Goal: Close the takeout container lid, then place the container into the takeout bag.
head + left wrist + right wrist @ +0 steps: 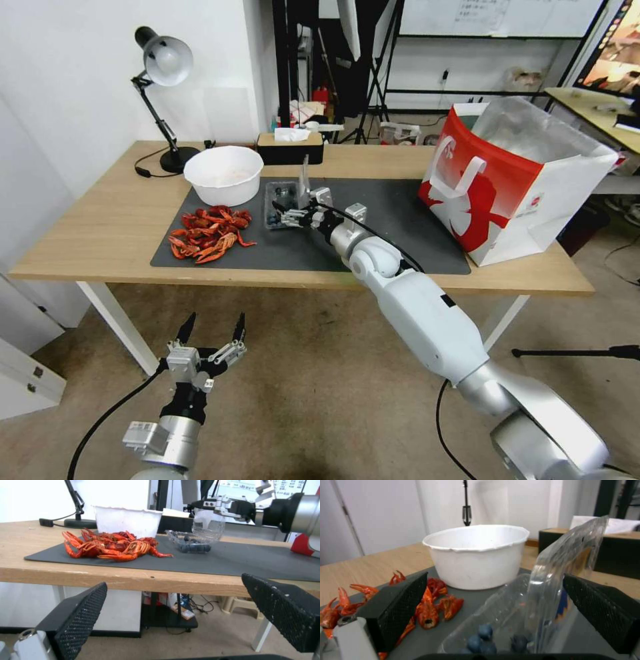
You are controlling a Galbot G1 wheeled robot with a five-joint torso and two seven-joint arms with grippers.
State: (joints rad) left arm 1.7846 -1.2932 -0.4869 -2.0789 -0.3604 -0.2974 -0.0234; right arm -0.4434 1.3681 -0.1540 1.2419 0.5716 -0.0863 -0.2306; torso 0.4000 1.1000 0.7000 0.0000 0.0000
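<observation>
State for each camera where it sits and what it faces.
Head: high, looking down at the whole table; both arms show, right pincer at the takeout container.
Left wrist: in front of the table edge, slightly above the top, facing across; open left pincer.
Right wrist: at the raised lid, between open fingers.
All share the white bowl.

The head view looks down from above on the whole worktop [100,220]. The left wrist view sits in front of the worktop's edge, slightly above it, looking level across it. The right wrist view hovers close over the container [493,620]. All three share the bowl [223,175].
</observation>
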